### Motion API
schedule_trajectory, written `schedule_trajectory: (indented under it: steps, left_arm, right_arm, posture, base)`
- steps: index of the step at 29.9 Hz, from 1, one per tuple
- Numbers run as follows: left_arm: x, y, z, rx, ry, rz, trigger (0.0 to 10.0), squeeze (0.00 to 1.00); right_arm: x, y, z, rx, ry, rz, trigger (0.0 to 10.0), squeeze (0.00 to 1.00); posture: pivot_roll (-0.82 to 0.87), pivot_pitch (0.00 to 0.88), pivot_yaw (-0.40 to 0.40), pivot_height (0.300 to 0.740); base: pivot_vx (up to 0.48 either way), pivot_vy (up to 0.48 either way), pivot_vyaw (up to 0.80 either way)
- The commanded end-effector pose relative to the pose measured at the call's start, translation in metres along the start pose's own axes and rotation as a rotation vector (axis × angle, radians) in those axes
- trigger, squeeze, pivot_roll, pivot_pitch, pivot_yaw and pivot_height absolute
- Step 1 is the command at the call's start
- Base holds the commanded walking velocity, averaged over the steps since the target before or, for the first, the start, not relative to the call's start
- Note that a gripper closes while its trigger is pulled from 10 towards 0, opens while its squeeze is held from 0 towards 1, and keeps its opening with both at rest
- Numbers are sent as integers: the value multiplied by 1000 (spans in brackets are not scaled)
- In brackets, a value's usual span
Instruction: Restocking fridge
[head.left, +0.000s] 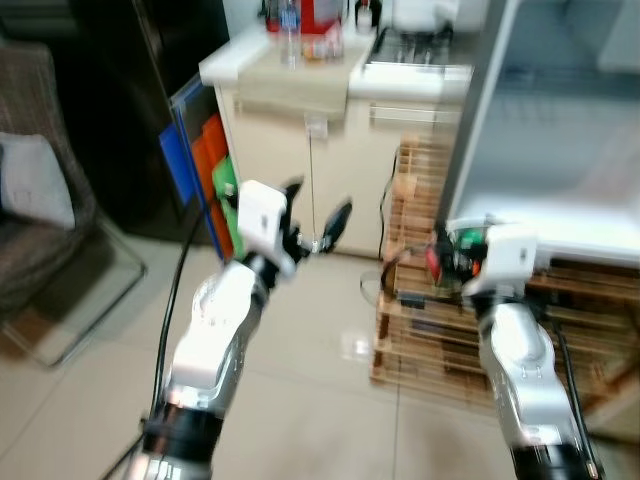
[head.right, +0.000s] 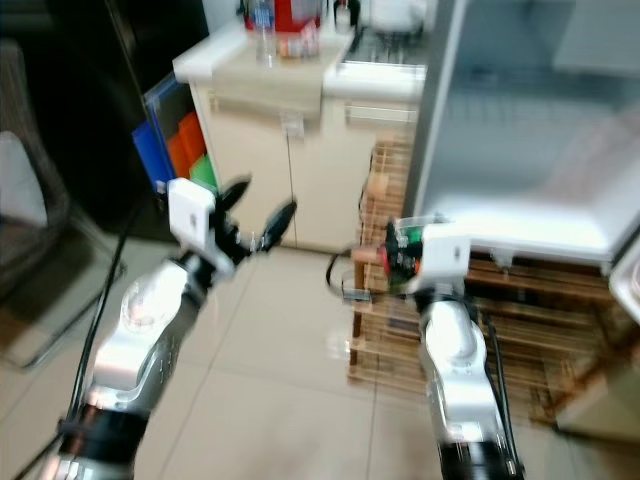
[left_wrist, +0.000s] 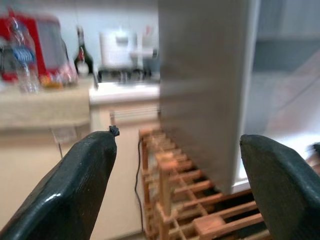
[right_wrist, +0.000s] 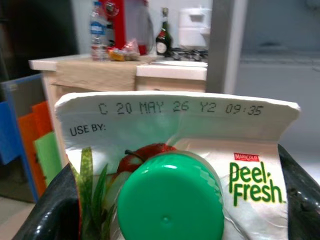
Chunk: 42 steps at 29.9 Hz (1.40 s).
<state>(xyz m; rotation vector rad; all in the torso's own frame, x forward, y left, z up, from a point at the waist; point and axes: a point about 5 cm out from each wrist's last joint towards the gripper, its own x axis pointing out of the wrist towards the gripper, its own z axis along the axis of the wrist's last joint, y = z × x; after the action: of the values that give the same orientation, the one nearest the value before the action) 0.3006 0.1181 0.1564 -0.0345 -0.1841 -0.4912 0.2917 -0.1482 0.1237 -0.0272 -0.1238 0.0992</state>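
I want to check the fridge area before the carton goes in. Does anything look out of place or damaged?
Nothing looks spilled or damaged. The juice carton sits in the right gripper with its green cap on. The fridge stands open on a wooden pallet, which is unusual. The left gripper is open.

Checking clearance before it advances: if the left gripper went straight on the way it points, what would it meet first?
Probably the grey fridge wall, dead ahead between the left gripper's open jaws, above the wooden rack. Blur leaves depth unclear.

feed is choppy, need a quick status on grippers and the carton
Left gripper open, empty, raised. Right gripper shut on green-capped white juice carton. Open fridge ahead on a wooden slatted rack.
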Motion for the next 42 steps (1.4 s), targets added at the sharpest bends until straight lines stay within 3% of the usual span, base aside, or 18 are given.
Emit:
schedule_trajectory:
  steps: [1, 11, 33, 37, 40, 42]
  left_arm:
    - [9, -14, 4, -11, -19, -52, 10000, 0]
    - [6, -17, 6, -8, -29, -81, 10000, 0]
    - [3, -26, 17, 7, -74, -142, 10000, 0]
    - [2, -24, 8, -49, -24, -96, 10000, 0]
    - [0, -3, -9, -172, 52, 83, 10000, 0]
    - [1, 0, -10, -171, 57, 107, 10000, 0]
  right_arm:
    - [-4, -16, -3, -26, 22, -50, 10000, 0]
    - [-5, -17, -4, -35, 25, -64, 10000, 0]
    - [-2, -17, 3, -34, -12, -49, 10000, 0]
    - [1, -17, 7, -48, -22, -39, 10000, 0]
    - [7, -19, 12, -80, -27, -23, 10000, 0]
    - [7, -20, 12, -84, -25, -22, 10000, 0]
  posture:
    - [-79, 0, 50, 740]
    - [-77, 0, 53, 740]
    - [-74, 0, 49, 740]
    - [-74, 0, 50, 740]
    - [-77, 0, 51, 740]
    - [-77, 0, 42, 740]
  base:
    - [480, 0, -781]
    - [458, 0, -771]
    - [0, -40, 0]
    - [0, -439, 0]
    - [0, -425, 0]
    - [0, -426, 0]
